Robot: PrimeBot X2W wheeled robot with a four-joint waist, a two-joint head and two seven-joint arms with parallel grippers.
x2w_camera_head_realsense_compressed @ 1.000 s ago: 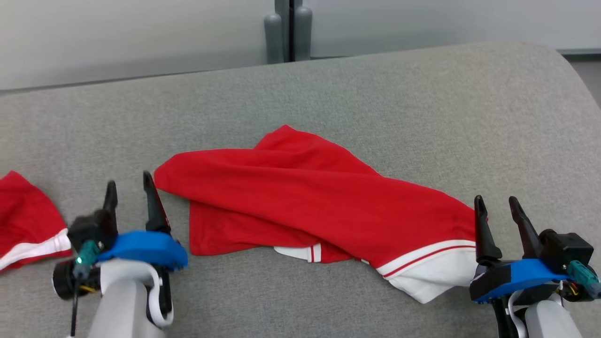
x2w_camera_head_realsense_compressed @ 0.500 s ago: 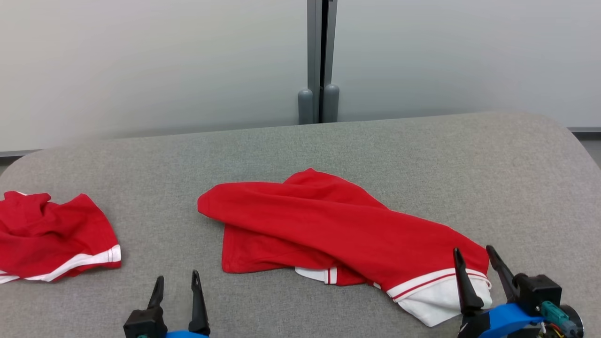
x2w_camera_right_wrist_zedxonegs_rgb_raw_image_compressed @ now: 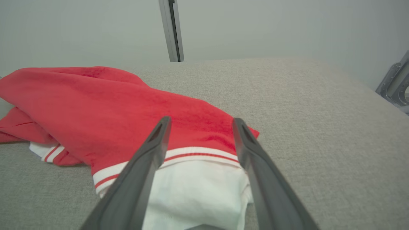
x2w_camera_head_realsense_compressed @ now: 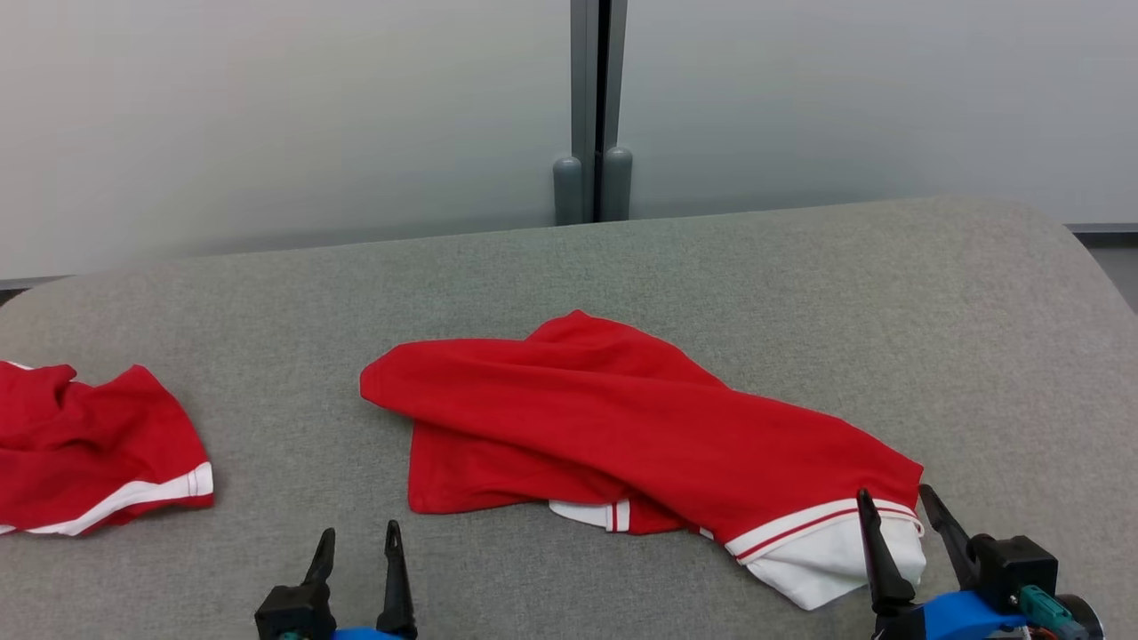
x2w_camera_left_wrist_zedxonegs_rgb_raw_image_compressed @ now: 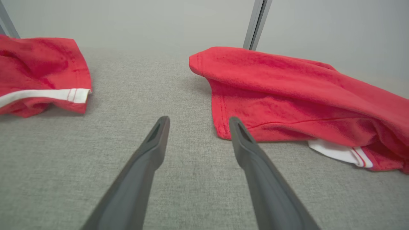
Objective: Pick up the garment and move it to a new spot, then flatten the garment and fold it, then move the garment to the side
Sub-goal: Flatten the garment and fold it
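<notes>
The grey cushioned surface (x2w_camera_head_realsense_compressed: 756, 276) lies bare along its far edge and its right end; a gripper could pass freely there. Between the 2 red cloths runs a bare lane; the left gripper (x2w_camera_head_realsense_compressed: 360, 528) stands at its near end, fingers spread over bare fabric, with a corner of the red garment (x2w_camera_head_realsense_compressed: 622, 427) near its inner finger. The smaller red cloth (x2w_camera_head_realsense_compressed: 98, 444) blocks the left edge. The right gripper (x2w_camera_head_realsense_compressed: 893, 490), fingers apart, faces the garment's white hem (x2w_camera_head_realsense_compressed: 827, 560); bare surface lies to its right. A pale wall (x2w_camera_head_realsense_compressed: 267, 116) and a grey post (x2w_camera_head_realsense_compressed: 591, 89) close the back.
</notes>
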